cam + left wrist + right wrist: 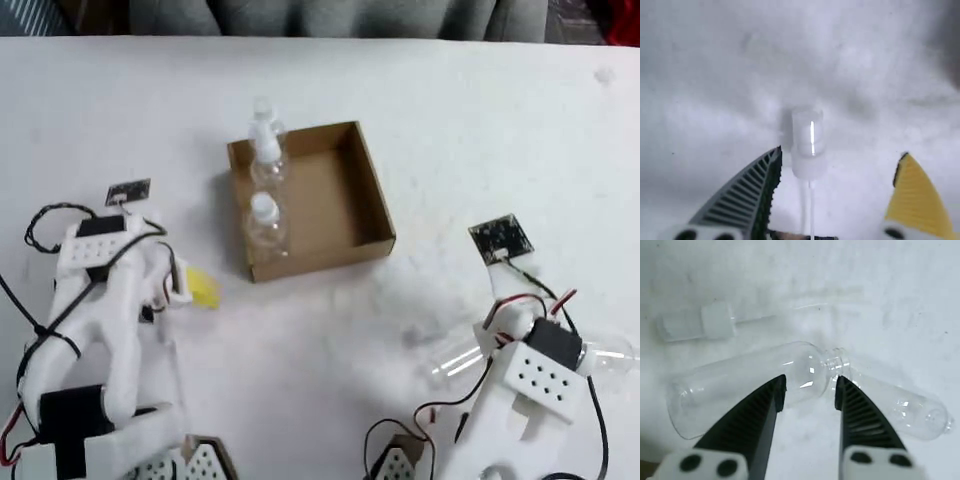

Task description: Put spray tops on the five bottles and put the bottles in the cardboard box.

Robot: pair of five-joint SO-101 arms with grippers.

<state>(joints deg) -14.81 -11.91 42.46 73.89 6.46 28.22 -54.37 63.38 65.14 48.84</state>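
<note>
The left tool (840,153) is open over a spray top (807,145) that lies on the white bench (715,75). The right tool (810,384) is open too, over a clear bottle (740,380) that lies by another bottle (900,405) and a second spray top (715,322). Bottles with tops (266,225) sit along one side of the cardboard box (340,200).

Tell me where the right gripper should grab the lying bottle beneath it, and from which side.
Grip the bottle across its round body just behind the shoulder, coming straight down from above. It lies flat on its side, and the right gripper is open over its shoulder and neck. Probably keep off the threaded neck: the second bottle lies right beside it there.
</note>
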